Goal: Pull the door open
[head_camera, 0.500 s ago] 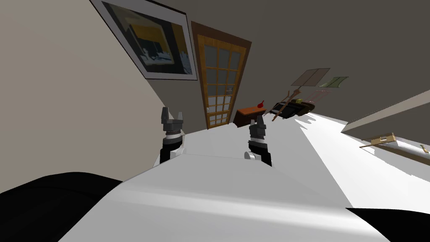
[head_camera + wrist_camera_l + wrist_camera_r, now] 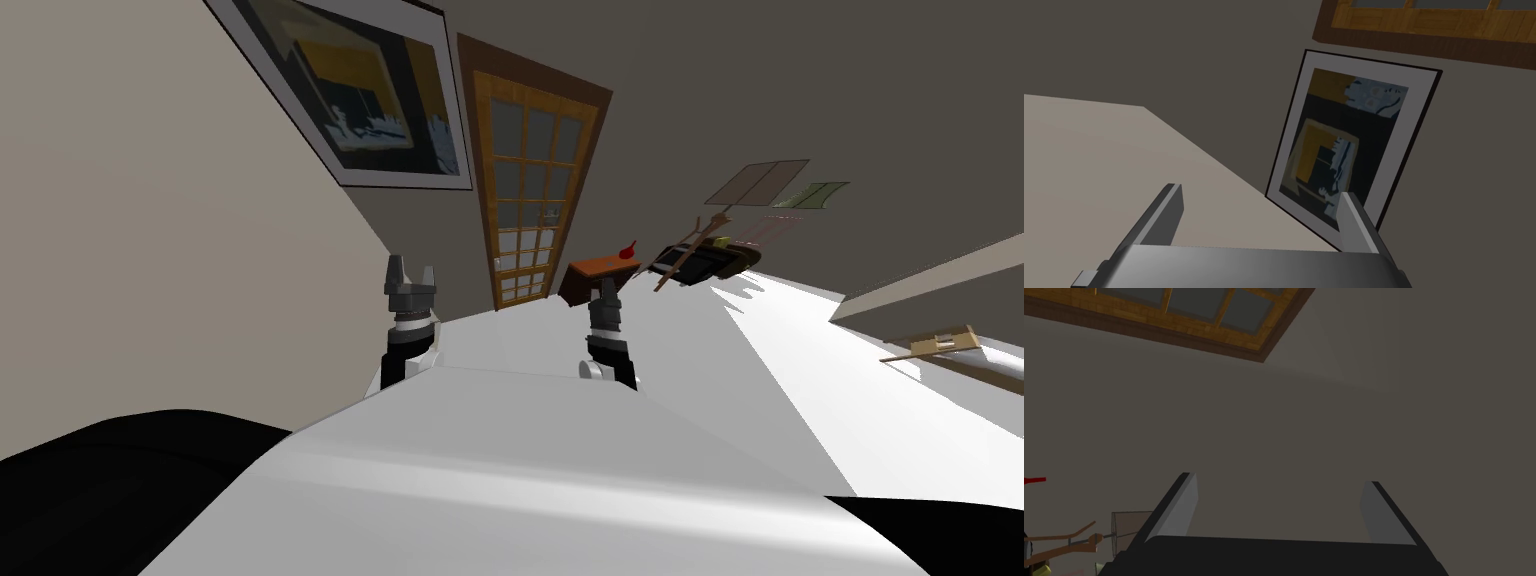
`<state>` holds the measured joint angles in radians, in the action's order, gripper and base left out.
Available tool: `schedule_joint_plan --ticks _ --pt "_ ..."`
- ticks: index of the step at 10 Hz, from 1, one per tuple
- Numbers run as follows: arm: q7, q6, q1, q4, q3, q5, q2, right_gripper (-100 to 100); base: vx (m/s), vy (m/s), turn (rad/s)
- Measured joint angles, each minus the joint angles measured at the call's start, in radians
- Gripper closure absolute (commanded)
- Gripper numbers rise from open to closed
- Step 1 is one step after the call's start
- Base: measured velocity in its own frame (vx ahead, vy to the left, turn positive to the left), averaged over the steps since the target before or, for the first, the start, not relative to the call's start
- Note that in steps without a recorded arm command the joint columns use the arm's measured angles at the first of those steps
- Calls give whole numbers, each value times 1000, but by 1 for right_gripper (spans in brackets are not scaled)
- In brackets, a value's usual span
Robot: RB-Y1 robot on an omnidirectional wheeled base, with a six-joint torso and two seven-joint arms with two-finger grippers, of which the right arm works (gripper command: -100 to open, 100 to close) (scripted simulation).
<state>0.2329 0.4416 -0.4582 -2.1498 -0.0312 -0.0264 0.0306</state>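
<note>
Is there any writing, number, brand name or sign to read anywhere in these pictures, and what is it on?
None can be read.
The framed picture on the wall bears only yellow, dark and pale blue shapes, no letters.
The wooden door with its glass panes carries no sign or number.
The brown cabinet beside it and the clutter past it are too small to show any label.

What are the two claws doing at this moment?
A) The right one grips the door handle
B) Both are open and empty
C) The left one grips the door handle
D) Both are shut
B: the left claw and the right claw each stand spread wide with nothing held, well short of the door.
</note>
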Motion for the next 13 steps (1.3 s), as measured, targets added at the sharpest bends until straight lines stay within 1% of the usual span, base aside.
schedule_joint_plan --ticks 1,3,5,8,10,11,13 --pt "13 6 11 24 3 3 7 -100 145 53 17" --pt "42 20 23 64 1 13 12 -100 110 32 23" --pt "76 35 44 117 -1 24 19 -100 138 88 31" --pt "124 68 63 193 0 37 33 -100 110 56 25" --pt "154 78 81 237 0 46 41 -100 85 54 25" --pt "168 89 88 264 2 49 47 -100 111 63 31" --pt "200 100 103 306 2 59 55 -100 114 63 26"
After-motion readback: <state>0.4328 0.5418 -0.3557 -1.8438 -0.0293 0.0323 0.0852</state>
